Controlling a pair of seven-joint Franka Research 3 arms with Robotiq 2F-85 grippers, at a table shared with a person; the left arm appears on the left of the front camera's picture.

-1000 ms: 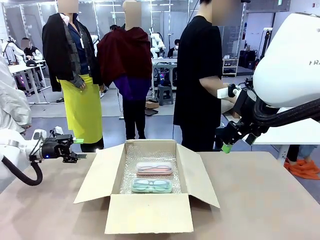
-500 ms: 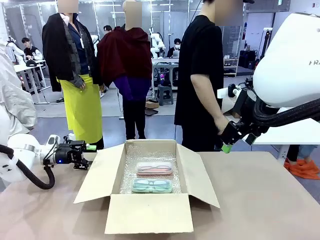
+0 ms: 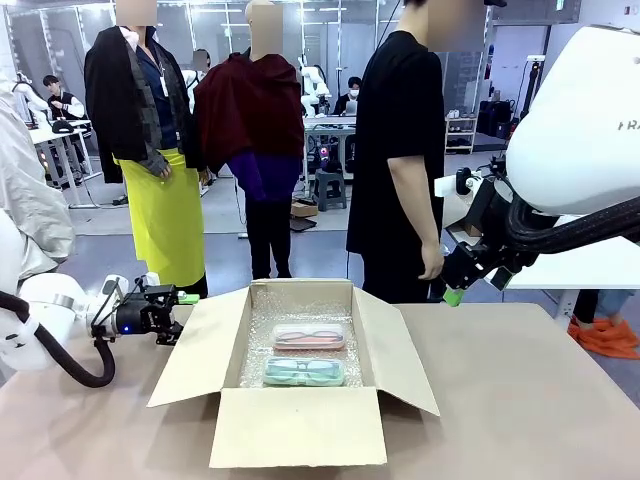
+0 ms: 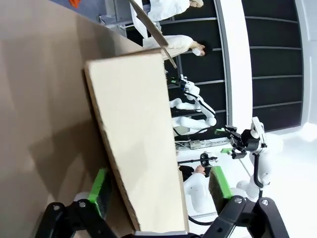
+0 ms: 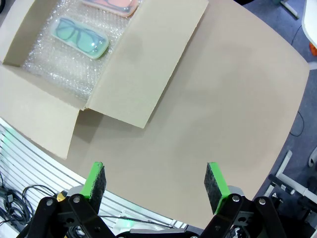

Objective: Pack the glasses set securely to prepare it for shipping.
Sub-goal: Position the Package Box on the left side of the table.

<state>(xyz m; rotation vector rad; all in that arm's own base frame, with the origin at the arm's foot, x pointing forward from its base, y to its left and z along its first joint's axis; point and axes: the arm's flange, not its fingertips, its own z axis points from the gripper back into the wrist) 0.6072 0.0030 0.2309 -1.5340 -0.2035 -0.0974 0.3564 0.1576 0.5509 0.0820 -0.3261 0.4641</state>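
here we go, the cardboard box (image 3: 297, 428) sits open in the middle of the counter (image 3: 520, 400), all four flaps splayed out, bubble wrap (image 3: 300, 310) lining the floor. inside lies the glasses set: the pink case (image 3: 310, 337) toward the far wall, the mint green case (image 3: 304, 371) just beside it on the near side. both lie flat, long axes parallel to each other and running side to side across the box, the glasses showing through the lids.

over on the left, the left pincer (image 3: 178, 316) lies level above the counter, pointing in at the outer edge of the left flap (image 3: 195, 345). its fingers are spread wide, and from the wrist camera that flap edge runs right between the green pads. whether a pad touches the cardboard, i cannot tell.

on the right, the right pincer (image 3: 455, 290) hangs high beyond the box's near right corner, well in front of the person (image 3: 400, 150) standing at the far side. jaws gaping wide, nothing between them, looking down on bare counter and the right flap.
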